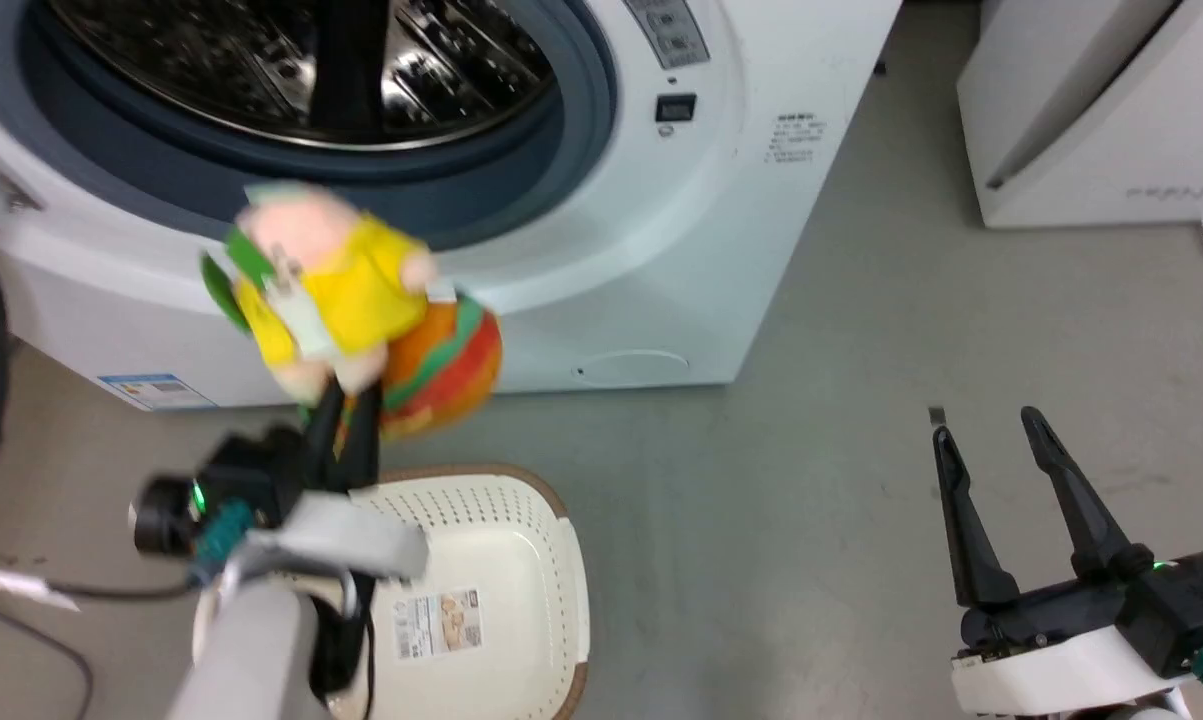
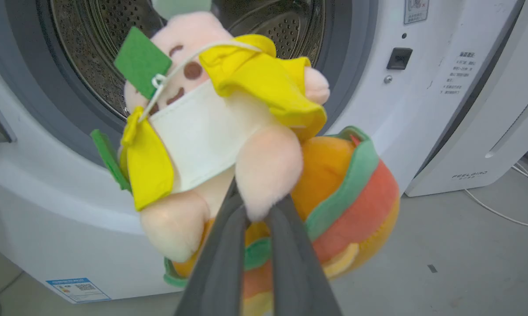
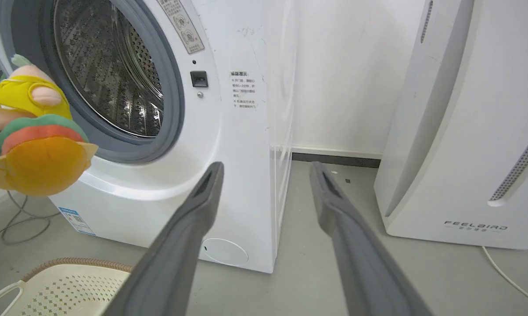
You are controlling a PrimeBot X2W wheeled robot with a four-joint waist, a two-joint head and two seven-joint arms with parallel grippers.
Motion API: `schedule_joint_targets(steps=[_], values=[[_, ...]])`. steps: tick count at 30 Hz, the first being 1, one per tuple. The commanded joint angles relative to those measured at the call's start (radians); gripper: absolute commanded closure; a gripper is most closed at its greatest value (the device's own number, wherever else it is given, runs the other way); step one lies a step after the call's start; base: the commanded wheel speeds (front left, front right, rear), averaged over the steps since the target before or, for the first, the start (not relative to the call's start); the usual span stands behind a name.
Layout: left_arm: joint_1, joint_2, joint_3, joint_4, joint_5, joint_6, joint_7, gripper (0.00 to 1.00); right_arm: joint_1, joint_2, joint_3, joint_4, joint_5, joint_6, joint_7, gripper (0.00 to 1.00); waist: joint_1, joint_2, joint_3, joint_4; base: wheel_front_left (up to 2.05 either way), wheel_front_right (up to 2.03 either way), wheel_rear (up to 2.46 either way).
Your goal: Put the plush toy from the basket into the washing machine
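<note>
Your left tool (image 2: 257,206) is clenched on a peach limb of the plush toy (image 2: 228,145), held up before the open port of the washing machine (image 1: 681,260), seemingly not touching it, though the head view is blurred. The basket (image 1: 531,560) sits below on the floor. Your right tool (image 1: 985,422) is spread, holding nothing.

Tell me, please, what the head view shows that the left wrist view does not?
Head view adds: the basket on the floor below the toy, and the right gripper, open and touching nothing. Left wrist view adds: the face of the plush toy and its peach limb pinched between the fingers. Both share: the plush toy clamped in the left gripper, held up before the washing machine and its open drum.
</note>
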Motion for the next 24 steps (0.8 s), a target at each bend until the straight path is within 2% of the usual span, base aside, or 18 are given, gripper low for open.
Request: schedule_joint_targets(steps=[1,7,12,15,24], values=[[-0.048,0.013,0.009,-0.006,0.0,-0.008,-0.005,1.0,-0.015,0.003,0.001,-0.006,0.003,-0.001,-0.005,0.0,0.0001,0.0,0.038,-0.023,0.0,0.0,0.0],[-0.245,0.073,0.029,0.011,-0.004,-0.035,0.054,1.0,-0.043,0.003,0.004,-0.014,0.017,-0.001,-0.005,0.0,0.0001,0.0,0.139,-0.076,0.0,0.0,0.0],[-0.427,0.124,0.04,0.035,-0.017,-0.06,0.155,1.0,-0.073,0.003,0.009,-0.028,0.033,-0.001,-0.005,0.0,0.0001,0.0,0.228,-0.115,0.0,0.0,0.0],[-0.549,0.176,0.037,0.062,-0.006,-0.075,0.219,1.0,-0.093,0.003,0.015,-0.043,0.046,-0.001,-0.005,0.0,0.0001,0.0,0.284,-0.137,0.0,0.0,0.0],[-0.922,0.295,0.06,0.244,-0.001,-0.095,0.315,1.0,-0.134,0.003,0.043,-0.059,0.075,-0.001,-0.005,0.0,0.0001,0.0,0.41,-0.191,0.0,0.0,0.0]])
